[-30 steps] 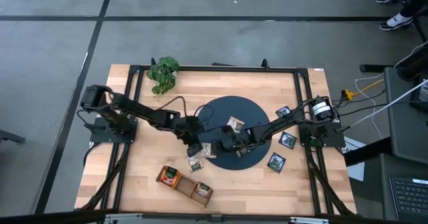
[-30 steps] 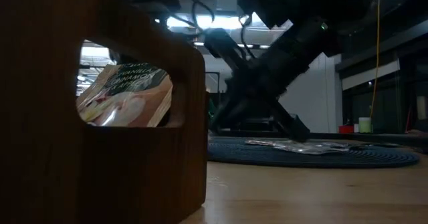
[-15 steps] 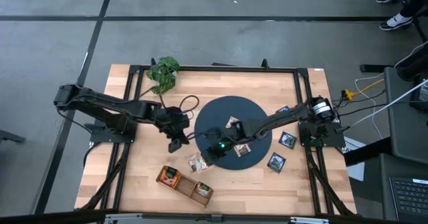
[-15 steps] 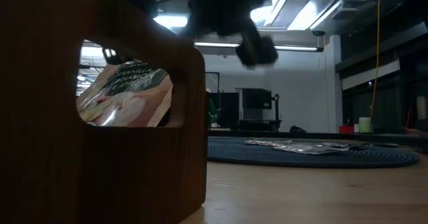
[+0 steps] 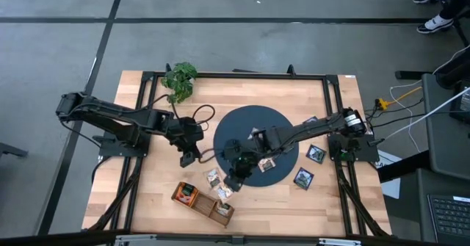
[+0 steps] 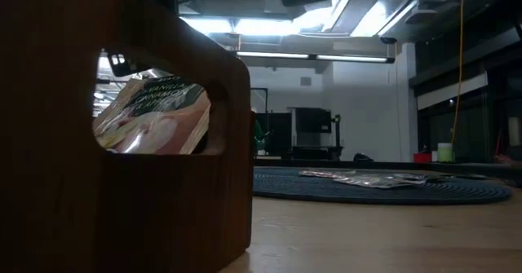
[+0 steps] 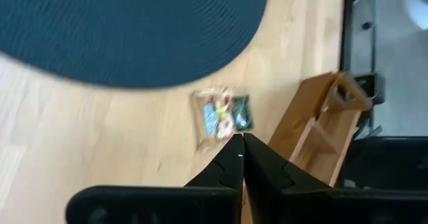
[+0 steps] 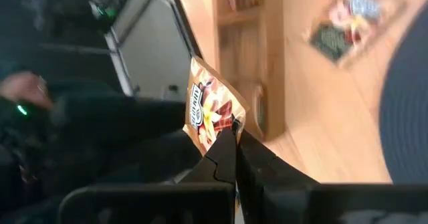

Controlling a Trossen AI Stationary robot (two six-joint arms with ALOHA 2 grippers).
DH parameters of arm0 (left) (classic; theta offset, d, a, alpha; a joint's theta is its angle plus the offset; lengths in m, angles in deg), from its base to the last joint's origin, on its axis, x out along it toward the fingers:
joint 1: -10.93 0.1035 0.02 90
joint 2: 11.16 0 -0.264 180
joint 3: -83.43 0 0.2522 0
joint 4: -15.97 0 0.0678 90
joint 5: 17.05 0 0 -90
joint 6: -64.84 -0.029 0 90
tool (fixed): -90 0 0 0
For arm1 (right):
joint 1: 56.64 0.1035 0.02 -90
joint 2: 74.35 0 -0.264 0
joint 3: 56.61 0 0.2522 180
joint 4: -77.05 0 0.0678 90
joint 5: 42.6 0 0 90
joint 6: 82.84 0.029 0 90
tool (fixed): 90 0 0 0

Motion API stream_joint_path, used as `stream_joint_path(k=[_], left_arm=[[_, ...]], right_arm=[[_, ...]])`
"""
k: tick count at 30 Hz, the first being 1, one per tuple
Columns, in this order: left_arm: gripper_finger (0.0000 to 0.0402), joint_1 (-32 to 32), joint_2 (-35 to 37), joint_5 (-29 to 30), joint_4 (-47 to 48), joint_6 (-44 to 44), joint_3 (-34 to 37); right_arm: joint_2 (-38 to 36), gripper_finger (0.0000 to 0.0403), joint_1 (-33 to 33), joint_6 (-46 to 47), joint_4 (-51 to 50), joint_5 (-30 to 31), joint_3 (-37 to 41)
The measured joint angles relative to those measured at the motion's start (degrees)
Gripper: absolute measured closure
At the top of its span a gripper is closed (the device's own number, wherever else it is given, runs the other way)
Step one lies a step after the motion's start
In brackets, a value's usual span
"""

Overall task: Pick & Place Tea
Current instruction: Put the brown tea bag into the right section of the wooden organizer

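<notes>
My right gripper (image 8: 234, 136) is shut on an orange-brown tea sachet (image 8: 212, 103), between the round dark mat (image 5: 250, 125) and the long brown compartment tray (image 5: 203, 202); in the high view it (image 5: 227, 186) is just above the tray's right end. My left gripper (image 5: 189, 158) is shut and empty, left of the mat. A pale sachet (image 5: 213, 177) lies flat on the wood between mat and tray, and shows past my left fingers (image 7: 221, 114). More sachets lie on the mat (image 5: 257, 136). My right gripper pinches the sachet by its one edge (image 8: 224, 125) between the two fingertips. The rest of the sachet stands free beyond the fingers, lifted clear of the table and the tray.
Three dark blue-green sachets (image 5: 316, 153) lie on the wood right of the mat. A green leafy plant (image 5: 179, 79) stands at the far left. The tray's end wall (image 6: 122, 183) fills the low view's left, with a sachet (image 6: 155, 114) showing through its cut-out.
My right gripper has gone from the mat toward the table's near edge and the tray, carrying the sachet lifted clear. My left gripper has drawn back toward the table's left, away from the pale sachet, which stays where it lay.
</notes>
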Motion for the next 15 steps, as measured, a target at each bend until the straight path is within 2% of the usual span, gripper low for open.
stream_joint_path(k=[7, 15], left_arm=[[0.0394, 0.00, 0.00, 0.10, 6.80, -0.74, 0.00], [0.0399, 0.00, -0.03, 0.51, 8.26, -0.77, -0.02]], right_arm=[[1.95, 0.0402, 3.20, 0.41, 0.63, 0.04, -0.23], [5.97, 0.0403, 4.90, 2.38, 3.27, 0.16, -0.15]])
